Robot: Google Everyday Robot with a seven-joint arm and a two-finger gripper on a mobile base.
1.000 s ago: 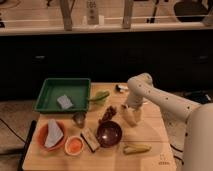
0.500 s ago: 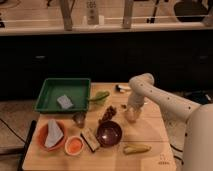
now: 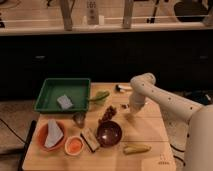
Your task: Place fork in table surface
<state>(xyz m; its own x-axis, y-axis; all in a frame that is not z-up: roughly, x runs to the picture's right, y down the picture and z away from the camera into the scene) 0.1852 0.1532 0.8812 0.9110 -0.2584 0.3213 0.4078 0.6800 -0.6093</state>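
The table surface (image 3: 147,131) is a light wooden top of pale planks with a small dark logo (image 3: 162,161) near the front right corner. My white arm reaches in from the right, and the gripper (image 3: 132,113) points down just above the planks at the table's middle right. I cannot make out the slim silvery fork; it is hidden or too small to tell at the gripper. The thicker utensil with a black head and white handle (image 3: 121,89) lies at the back edge, behind the arm.
A green tray (image 3: 50,89) holding a grey sponge (image 3: 64,101) stands at the back left. A green vegetable (image 3: 100,96), dark red snack (image 3: 106,114), small metal cup (image 3: 79,119), dark bowl (image 3: 109,133), orange plate (image 3: 44,142), orange cup (image 3: 74,145), brown bar (image 3: 90,139) and yellowish fruit (image 3: 136,148) crowd the middle and front.
The gripper has shifted very slightly right over the same spot. The other objects have not moved.
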